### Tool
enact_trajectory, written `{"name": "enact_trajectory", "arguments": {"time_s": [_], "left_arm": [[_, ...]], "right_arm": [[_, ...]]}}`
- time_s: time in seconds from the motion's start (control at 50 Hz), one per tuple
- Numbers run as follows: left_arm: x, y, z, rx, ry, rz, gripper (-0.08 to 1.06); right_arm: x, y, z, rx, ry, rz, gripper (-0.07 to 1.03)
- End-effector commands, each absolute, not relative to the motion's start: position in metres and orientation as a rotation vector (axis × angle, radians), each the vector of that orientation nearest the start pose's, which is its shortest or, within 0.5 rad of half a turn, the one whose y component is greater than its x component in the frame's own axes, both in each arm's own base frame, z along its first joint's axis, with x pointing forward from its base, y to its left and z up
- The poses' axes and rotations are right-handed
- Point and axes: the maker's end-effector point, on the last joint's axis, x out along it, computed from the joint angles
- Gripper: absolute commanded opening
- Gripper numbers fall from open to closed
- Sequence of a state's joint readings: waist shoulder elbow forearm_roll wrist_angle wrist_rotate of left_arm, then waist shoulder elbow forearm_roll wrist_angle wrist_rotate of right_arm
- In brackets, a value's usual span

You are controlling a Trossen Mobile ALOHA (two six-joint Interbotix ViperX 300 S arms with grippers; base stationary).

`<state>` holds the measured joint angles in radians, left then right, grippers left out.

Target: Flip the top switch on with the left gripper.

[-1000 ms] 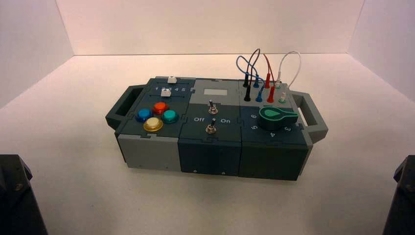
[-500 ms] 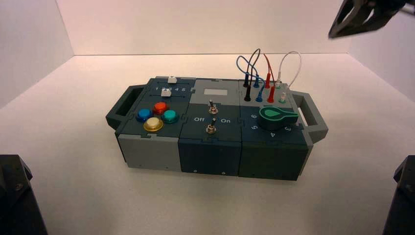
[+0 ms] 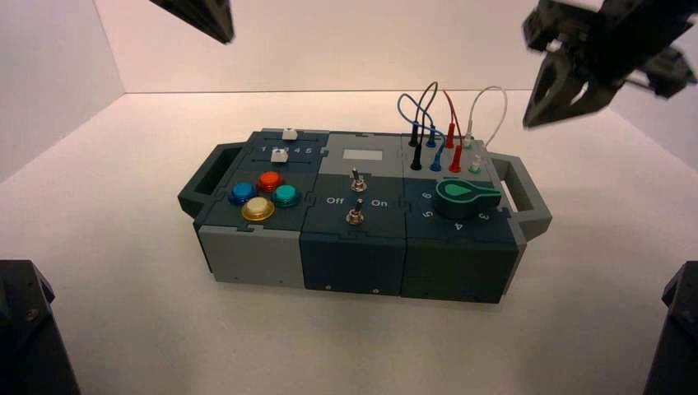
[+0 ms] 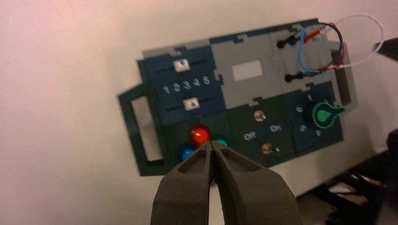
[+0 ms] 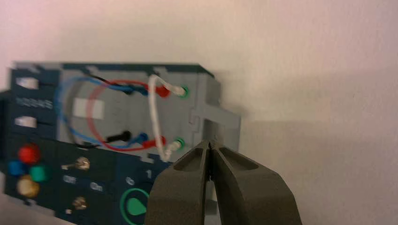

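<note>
The top switch [image 3: 356,178] is a slim silver toggle on the dark blue middle panel of the box [image 3: 247,255], on the far side of the "Off" and "On" lettering. It also shows in the left wrist view [image 4: 257,115] and the right wrist view [image 5: 83,163]. My left gripper [image 3: 224,34] hangs high above the box's far left, well away from the switch. Its fingers [image 4: 212,144] are shut and empty, over the coloured buttons in its own view. My right gripper [image 3: 545,115] hovers high above the box's right end, shut and empty [image 5: 209,144].
A twin toggle [image 3: 355,216] with a broader nut sits nearer the front. Coloured buttons [image 3: 263,195] and two white sliders [image 3: 284,144] lie left of the switches. A green knob [image 3: 465,196] and looped wires [image 3: 444,123] lie right. Handles [image 3: 523,193] stick out at both ends.
My left gripper has come into the high view at the top left. My right gripper has dropped lower and moved left over the box's right end. The box has not moved.
</note>
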<state>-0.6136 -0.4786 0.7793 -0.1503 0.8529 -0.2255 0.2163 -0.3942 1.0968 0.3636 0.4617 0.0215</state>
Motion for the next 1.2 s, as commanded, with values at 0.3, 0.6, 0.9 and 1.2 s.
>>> {"name": "enact_trajectory", "arguments": {"time_s": [0.3,0.6,0.9,1.2], "left_arm": [[0.213,-0.213,0.162,0.009,1.336,-0.47,-0.03],[0.214,-0.232,0.154,0.04,1.399,-0.466,-0.03],[0.212,-0.256,0.146,0.066,1.473,-0.454,-0.03],[0.204,-0.282,0.124,0.127,1.543,-0.453,-0.03]], "right_arm": [[0.242,0.093,0.045,0.239,1.271,0.13,-0.02],[0.243,0.116,0.007,0.181,1.392,0.154,-0.02],[0.247,0.122,0.003,0.16,1.39,0.169,-0.03],[0.248,0.122,0.003,0.161,1.384,0.168,-0.02]]}}
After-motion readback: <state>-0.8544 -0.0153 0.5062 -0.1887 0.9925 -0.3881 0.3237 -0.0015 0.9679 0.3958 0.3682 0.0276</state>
